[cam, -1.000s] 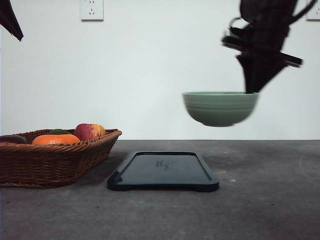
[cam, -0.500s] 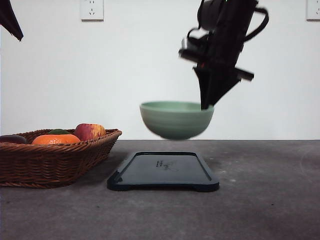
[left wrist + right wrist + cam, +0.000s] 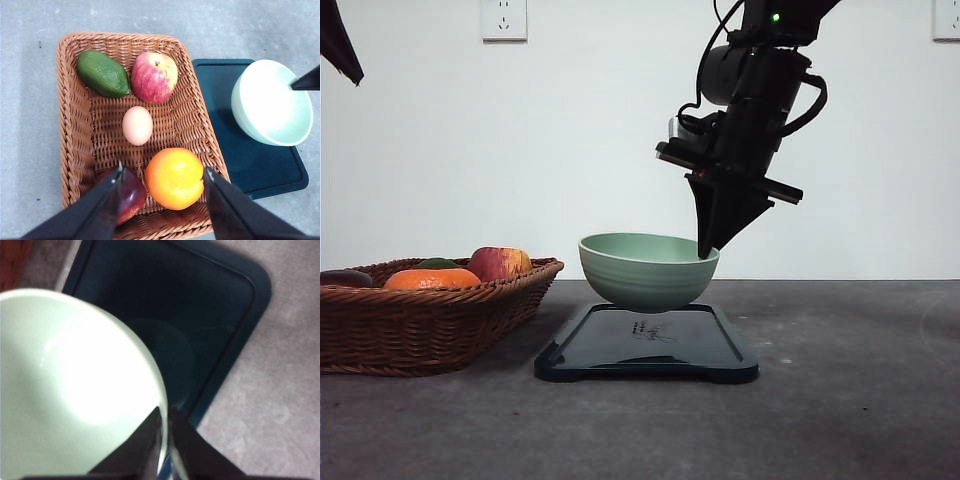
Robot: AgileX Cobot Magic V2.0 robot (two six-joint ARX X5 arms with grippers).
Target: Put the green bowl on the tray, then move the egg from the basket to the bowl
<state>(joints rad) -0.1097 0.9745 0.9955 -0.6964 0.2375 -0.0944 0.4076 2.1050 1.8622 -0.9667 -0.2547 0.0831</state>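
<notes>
Basket (image 3: 430, 315) left of tray (image 3: 646, 347), egg (image 3: 137, 125) in basket amid fruit, green bowl (image 3: 648, 270) just over tray

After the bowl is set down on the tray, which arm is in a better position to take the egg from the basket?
Probably the left. Its open left gripper hangs above the basket, where the egg lies free. The right gripper is shut on the green bowl rim, over the tray.
</notes>
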